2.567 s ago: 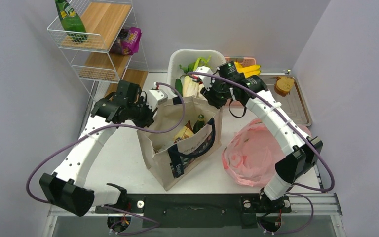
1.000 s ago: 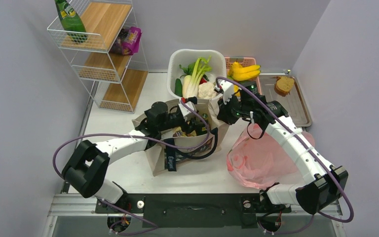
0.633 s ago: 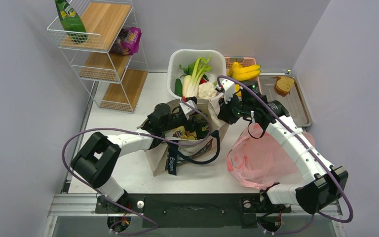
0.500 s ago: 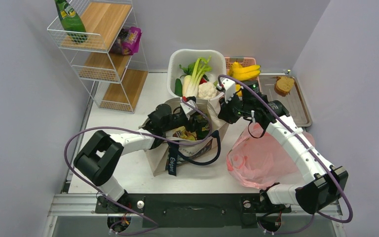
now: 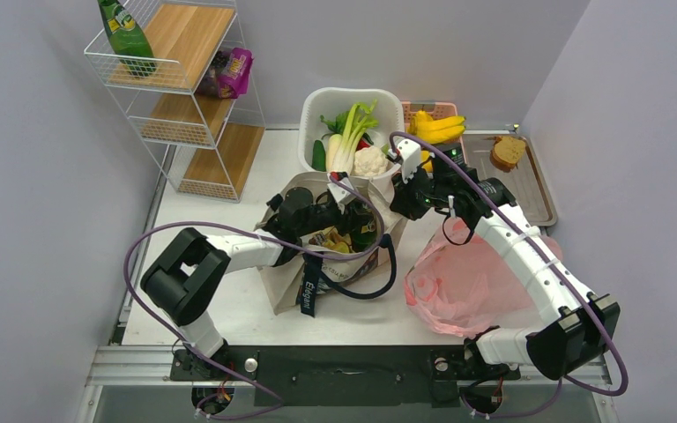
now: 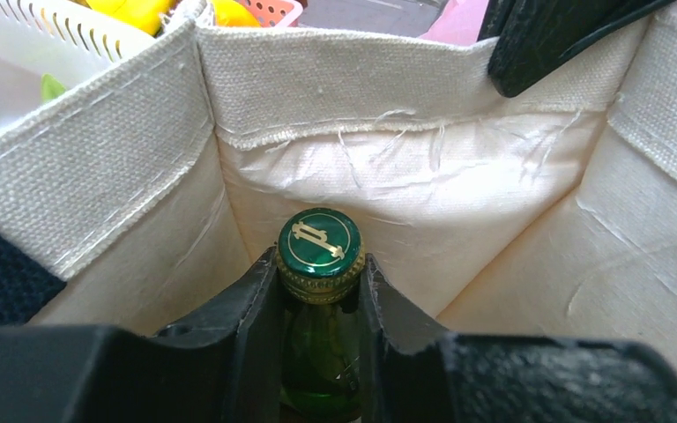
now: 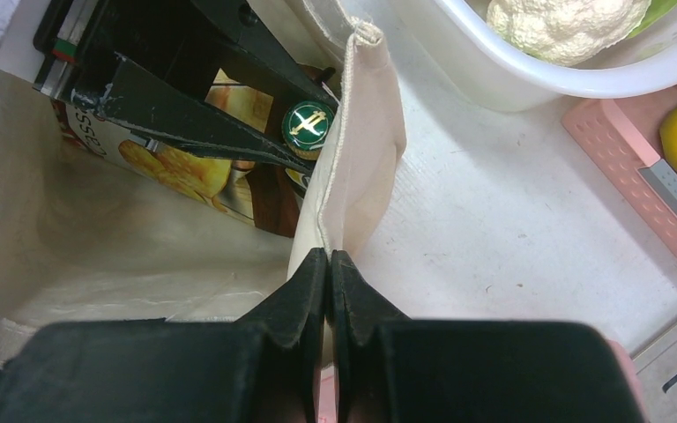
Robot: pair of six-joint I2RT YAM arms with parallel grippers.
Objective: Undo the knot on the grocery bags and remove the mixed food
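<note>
The beige canvas tote (image 5: pixel 284 275) stands open mid-table. My left gripper (image 5: pixel 358 222) is down inside it, shut on the neck of a green bottle (image 6: pixel 320 244) just under its cap; the gripper (image 6: pixel 319 284) shows in the left wrist view. My right gripper (image 5: pixel 400 203) is shut on the tote's right wall (image 7: pixel 363 150) and pinches the canvas (image 7: pixel 329 257). The bottle cap (image 7: pixel 308 122) and a yellow-printed snack packet (image 7: pixel 181 172) show inside the tote. The pink plastic bag (image 5: pixel 463 282) lies slack at the right; no knot shows on it.
A white basket (image 5: pixel 317 104) behind the tote holds cauliflower and a leafy stalk. A pink basket with bananas (image 5: pixel 441 126) and a tray with bread (image 5: pixel 508 152) stand at the back right. A wire shelf (image 5: pixel 172 79) at the back left holds a green bottle and a purple packet.
My left gripper has gone from the tote's left rim into the tote, rightward to the bottle. My right gripper has come from the white basket to the tote's right wall.
</note>
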